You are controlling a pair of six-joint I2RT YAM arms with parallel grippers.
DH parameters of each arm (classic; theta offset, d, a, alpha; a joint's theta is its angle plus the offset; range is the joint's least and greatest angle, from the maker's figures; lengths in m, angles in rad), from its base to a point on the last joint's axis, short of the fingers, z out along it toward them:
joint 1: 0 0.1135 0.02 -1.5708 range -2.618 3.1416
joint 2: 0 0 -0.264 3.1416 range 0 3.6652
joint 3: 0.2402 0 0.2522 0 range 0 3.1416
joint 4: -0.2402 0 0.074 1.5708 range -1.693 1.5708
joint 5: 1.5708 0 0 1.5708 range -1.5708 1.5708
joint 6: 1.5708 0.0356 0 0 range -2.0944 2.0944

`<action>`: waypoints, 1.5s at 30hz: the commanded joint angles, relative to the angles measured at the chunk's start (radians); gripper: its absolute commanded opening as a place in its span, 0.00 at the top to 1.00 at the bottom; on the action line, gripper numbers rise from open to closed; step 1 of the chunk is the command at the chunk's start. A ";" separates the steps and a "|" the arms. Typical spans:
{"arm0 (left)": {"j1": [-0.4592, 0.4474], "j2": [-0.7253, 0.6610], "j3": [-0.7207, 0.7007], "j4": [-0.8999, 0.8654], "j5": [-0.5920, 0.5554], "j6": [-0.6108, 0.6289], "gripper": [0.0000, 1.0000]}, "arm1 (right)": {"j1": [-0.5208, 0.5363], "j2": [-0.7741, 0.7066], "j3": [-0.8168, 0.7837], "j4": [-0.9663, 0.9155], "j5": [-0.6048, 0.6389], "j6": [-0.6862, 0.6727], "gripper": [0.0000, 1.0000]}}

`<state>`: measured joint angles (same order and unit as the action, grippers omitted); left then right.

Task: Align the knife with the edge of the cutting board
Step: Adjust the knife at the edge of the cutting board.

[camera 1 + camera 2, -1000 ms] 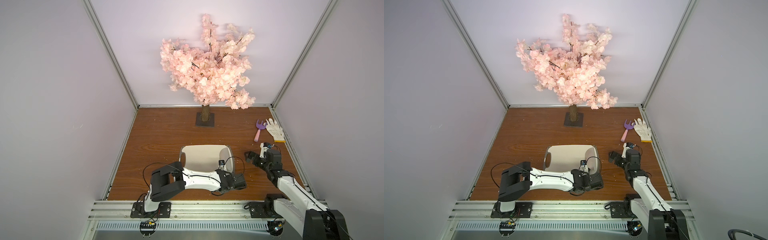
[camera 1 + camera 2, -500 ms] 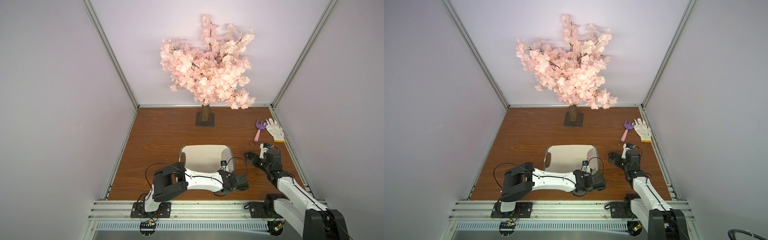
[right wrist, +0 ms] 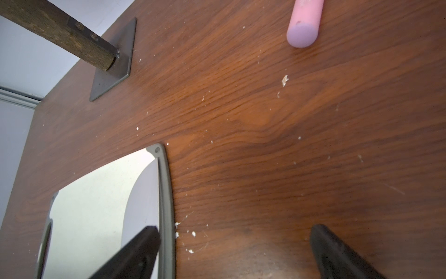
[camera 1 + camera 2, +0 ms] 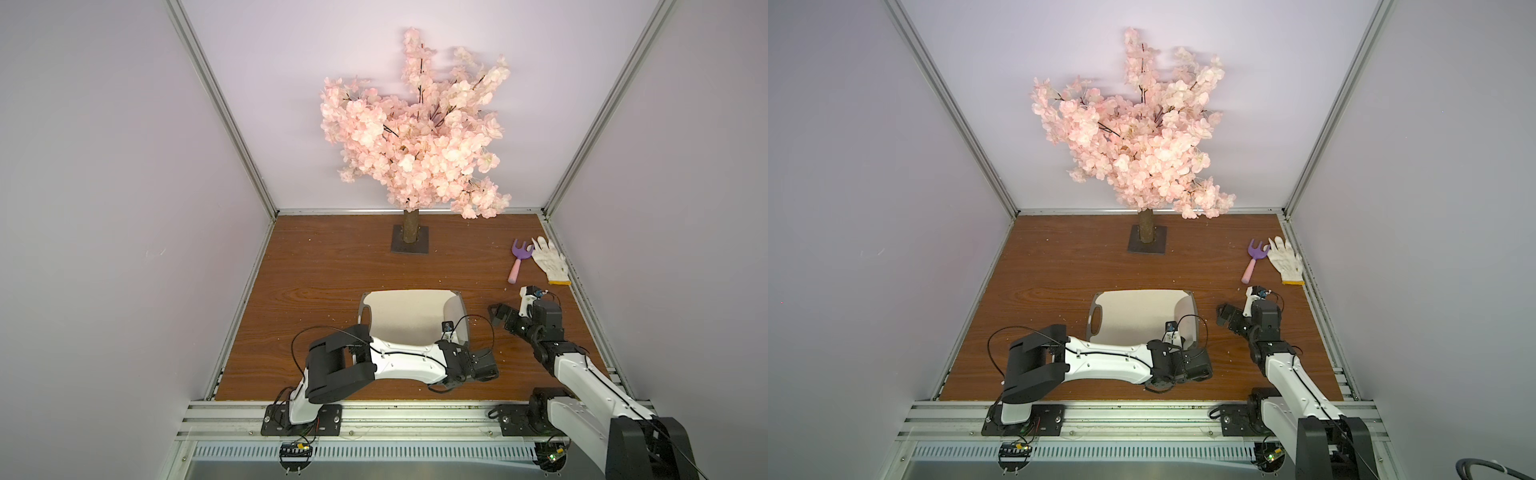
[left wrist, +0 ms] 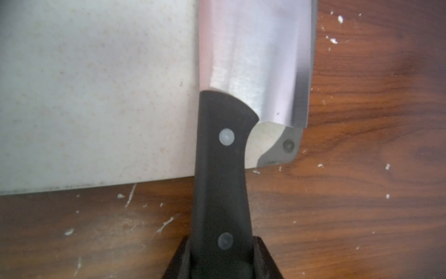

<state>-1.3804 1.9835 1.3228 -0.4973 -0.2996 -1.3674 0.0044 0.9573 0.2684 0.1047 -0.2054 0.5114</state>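
Note:
The pale beige cutting board (image 4: 405, 318) (image 4: 1133, 316) lies flat on the wooden table, its handle cutout to the left. The knife (image 5: 253, 60) has a broad steel blade lying along the board's right edge (image 4: 456, 320) (image 4: 1185, 318) (image 3: 142, 200). Its black riveted handle (image 5: 222, 169) sticks out past the near edge, over the table. My left gripper (image 5: 222, 263) (image 4: 467, 361) is shut on the end of that handle. My right gripper (image 3: 236, 251) (image 4: 505, 320) stands open and holds nothing, just right of the board's dark rim (image 3: 166, 193).
A pink blossom tree on a dark square base (image 4: 410, 243) (image 3: 111, 62) stands at the back middle. A purple-and-pink toy fork (image 4: 517, 266) (image 3: 304, 26) and a white glove (image 4: 548, 262) lie at the back right. White crumbs dot the table.
My left gripper has crept a little to the right and toward the near edge with the knife handle in it. The right arm has stayed where it was.

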 commanded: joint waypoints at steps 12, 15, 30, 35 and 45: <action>-0.018 0.040 -0.006 -0.030 0.029 0.005 0.65 | -0.004 -0.002 -0.006 0.021 -0.019 -0.008 0.01; -0.022 0.040 -0.006 -0.032 0.028 0.005 0.63 | -0.004 -0.002 -0.008 0.025 -0.019 -0.008 0.01; -0.022 0.041 -0.028 -0.031 0.030 0.037 0.58 | -0.004 0.004 -0.007 0.027 -0.016 -0.009 0.01; -0.022 0.044 -0.031 -0.030 0.036 0.038 0.60 | -0.004 0.005 -0.006 0.026 -0.017 -0.009 0.01; -0.025 0.047 -0.040 -0.030 0.040 0.048 0.64 | -0.004 0.009 -0.006 0.028 -0.017 -0.011 0.01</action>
<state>-1.3903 1.9873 1.3182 -0.4904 -0.2966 -1.3262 0.0044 0.9623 0.2684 0.1116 -0.2054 0.5114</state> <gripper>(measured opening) 0.365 0.994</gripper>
